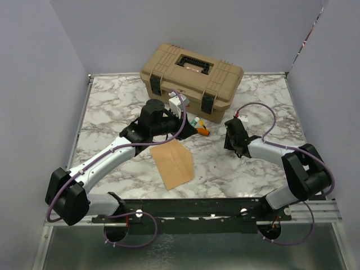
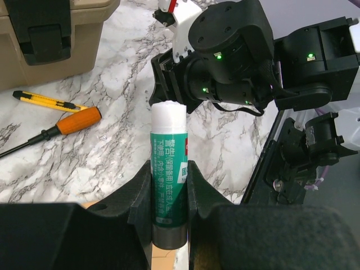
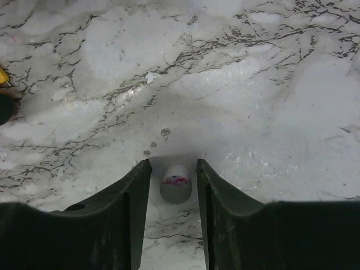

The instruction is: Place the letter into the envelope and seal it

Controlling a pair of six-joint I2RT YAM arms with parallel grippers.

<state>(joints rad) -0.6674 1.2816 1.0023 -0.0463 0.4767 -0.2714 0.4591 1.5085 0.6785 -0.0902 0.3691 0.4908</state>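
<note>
Pinching a green glue stick (image 2: 167, 140) by its lower body, the left gripper (image 2: 167, 183) leaves the white glue end bare and jutting past the fingertips, which I take as a grip chosen so that the tip can be wiped along paper; the stick points toward the right arm, as suits a cap drawn straight off it. Just below this gripper lies the envelope (image 1: 172, 163), flat on the marble surface (image 1: 112, 112) near the middle of the near edge, its pointed flap spread open; that leaves the gummed edge reachable. The letter does not show apart from it, so I judge it to be inside already, though I cannot tell for sure. Behind stands a tan toolbox (image 1: 191, 73), closed; in front of it lie an orange-handled screwdriver (image 2: 70, 122) and a yellow knife (image 2: 48, 101), both clear of the work. The right gripper (image 3: 173, 169) hovers low over bare marble, well apart from the envelope, its fingers open around a small white cap (image 3: 175, 183) set down on the marble; setting it aside keeps the flap free for gluing and the cap ready to go back on.
</note>
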